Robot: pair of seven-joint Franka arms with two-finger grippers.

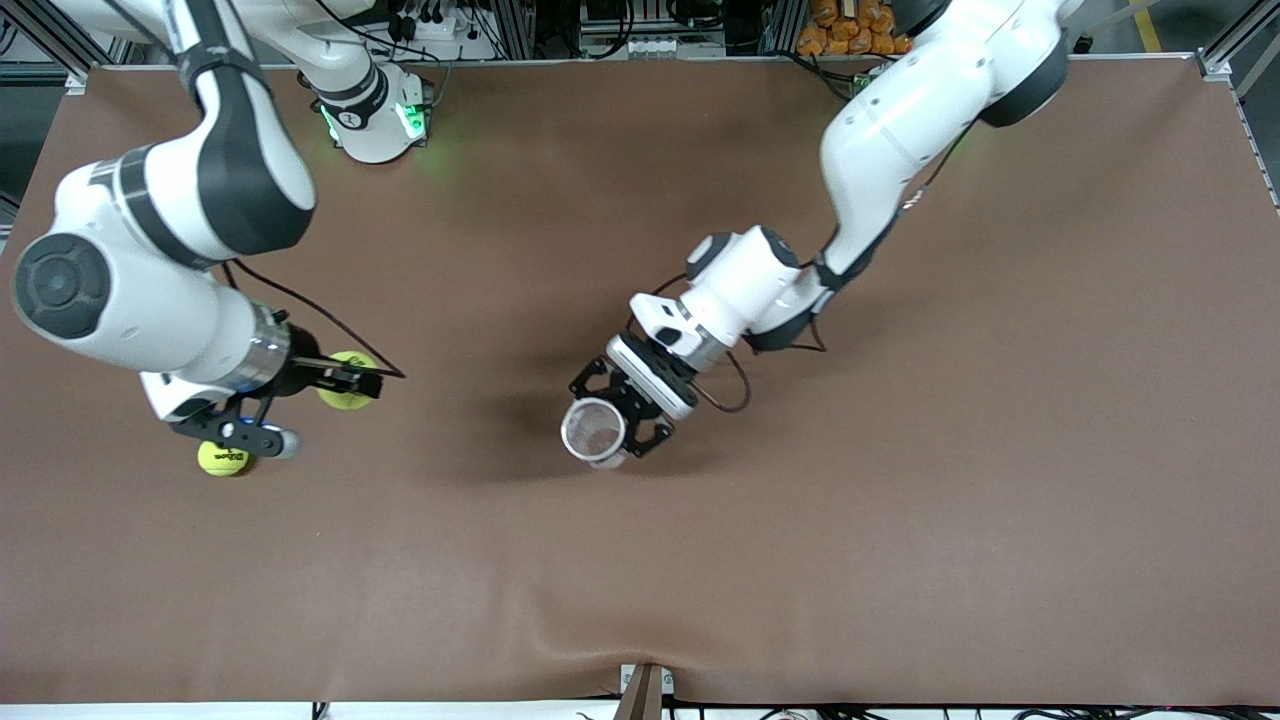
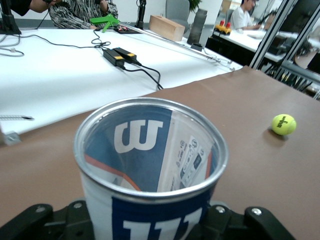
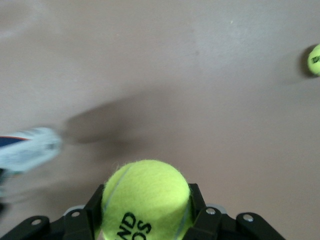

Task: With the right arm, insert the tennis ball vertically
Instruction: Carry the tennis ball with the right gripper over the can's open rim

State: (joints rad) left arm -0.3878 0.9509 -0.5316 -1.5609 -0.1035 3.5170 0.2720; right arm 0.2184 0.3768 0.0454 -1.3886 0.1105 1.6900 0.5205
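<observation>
1. The right end effector [image 3: 145, 220] is clamping one tennis ball [image 3: 146, 199] between its fingers, over the brown surface [image 1: 900, 500] toward the right arm's end.
2. The left end effector [image 1: 622, 425] is gripping the single can [image 1: 594, 432] over the middle of the surface, its open mouth facing the front camera; its long axis is running roughly up and down.
3. Two balls are showing in all; the second ball [image 1: 224, 459] is lying on the surface beside the right end effector.
4. The left wrist view is showing the can's empty inside and printed label; only the right wrist view is showing the lettering on the gripped ball.
</observation>
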